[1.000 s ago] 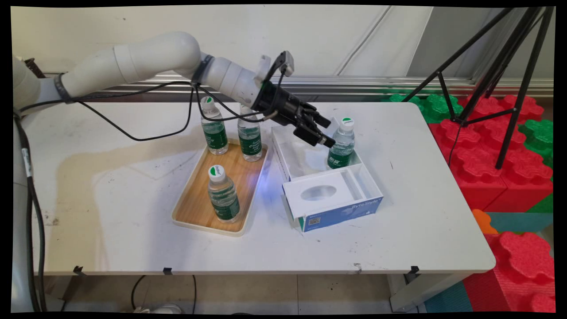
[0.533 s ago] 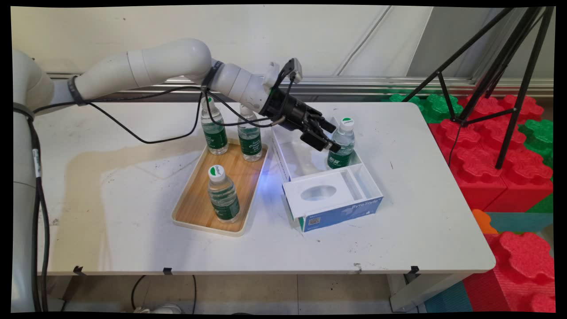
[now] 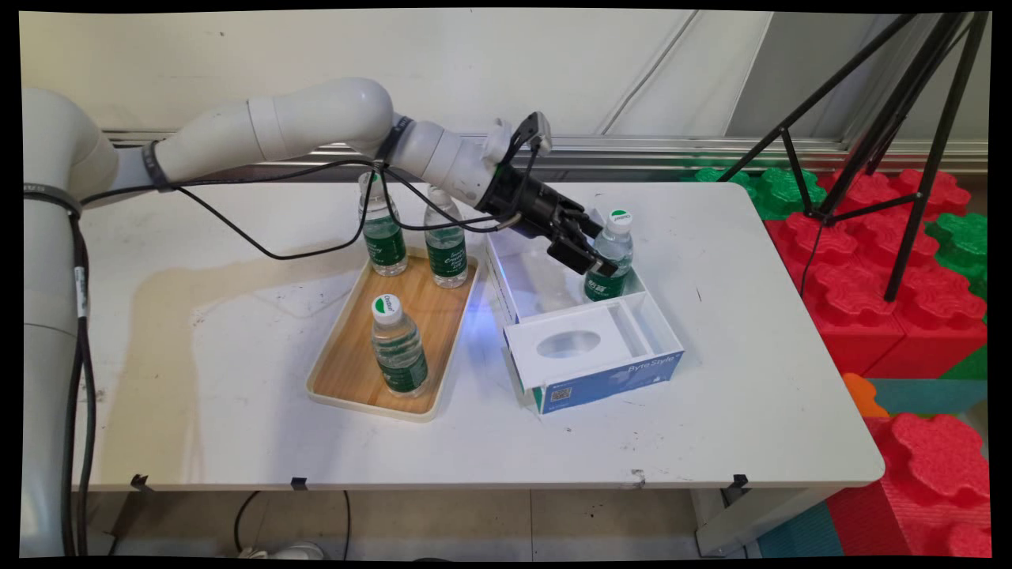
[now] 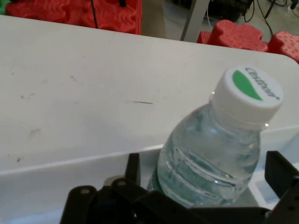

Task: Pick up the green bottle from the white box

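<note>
Bottle (image 3: 611, 254) in box (image 3: 632, 348), white table (image 3: 751, 379), red blocks (image 3: 862, 261).

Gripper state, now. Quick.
Gripper: open, fingers either side of the water bottle in the white box, not closed on it.

Main cam: fixed, above table (image 3: 198, 356) near side, looks down & across to back wall; wide, takes in the whole top. Hand cam: on the hand (image 3: 594, 247), looks along it, very close on the bottle (image 4: 212, 154) betw. the fingers (image 4: 280, 173), table edge & red blocks (image 4: 233, 32) beyond. Shared: that bottle (image 3: 611, 254), the white box (image 3: 585, 316) wall just under the hand, far table surface.
</note>
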`<state>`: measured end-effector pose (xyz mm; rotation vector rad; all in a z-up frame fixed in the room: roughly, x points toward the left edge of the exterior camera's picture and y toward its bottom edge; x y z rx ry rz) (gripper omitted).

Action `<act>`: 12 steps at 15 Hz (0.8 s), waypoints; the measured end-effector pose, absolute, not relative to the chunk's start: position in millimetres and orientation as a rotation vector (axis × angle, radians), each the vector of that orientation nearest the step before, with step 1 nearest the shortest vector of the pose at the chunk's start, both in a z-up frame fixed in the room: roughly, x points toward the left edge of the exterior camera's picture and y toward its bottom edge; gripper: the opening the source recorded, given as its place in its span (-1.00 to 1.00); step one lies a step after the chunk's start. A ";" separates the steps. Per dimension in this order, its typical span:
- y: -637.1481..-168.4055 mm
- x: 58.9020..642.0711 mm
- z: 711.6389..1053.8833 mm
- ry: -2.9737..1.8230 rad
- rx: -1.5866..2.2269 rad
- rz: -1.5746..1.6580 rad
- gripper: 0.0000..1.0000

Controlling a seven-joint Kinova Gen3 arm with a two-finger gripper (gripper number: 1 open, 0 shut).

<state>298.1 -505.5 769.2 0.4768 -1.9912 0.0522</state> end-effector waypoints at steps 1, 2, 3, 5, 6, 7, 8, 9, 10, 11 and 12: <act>-506.5 296.9 768.3 -1.991 0.476 0.053 1.00; -507.4 295.6 767.5 -1.990 0.476 0.053 1.00; -508.1 294.7 766.9 -1.990 0.475 0.054 1.00; -510.0 292.3 765.5 -1.989 0.473 0.055 1.00; -510.5 291.5 765.0 -1.988 0.472 0.055 1.00; -511.3 290.4 764.2 -1.988 0.471 0.055 1.00; -512.0 289.7 763.6 -1.988 0.470 0.056 1.00; -512.6 289.0 763.1 -1.987 0.470 0.056 1.00; -513.5 288.3 761.9 -1.987 0.469 0.058 1.00; -514.0 287.8 761.1 -1.987 0.468 0.059 1.00; -514.4 287.4 760.4 -1.987 0.466 0.061 -1.00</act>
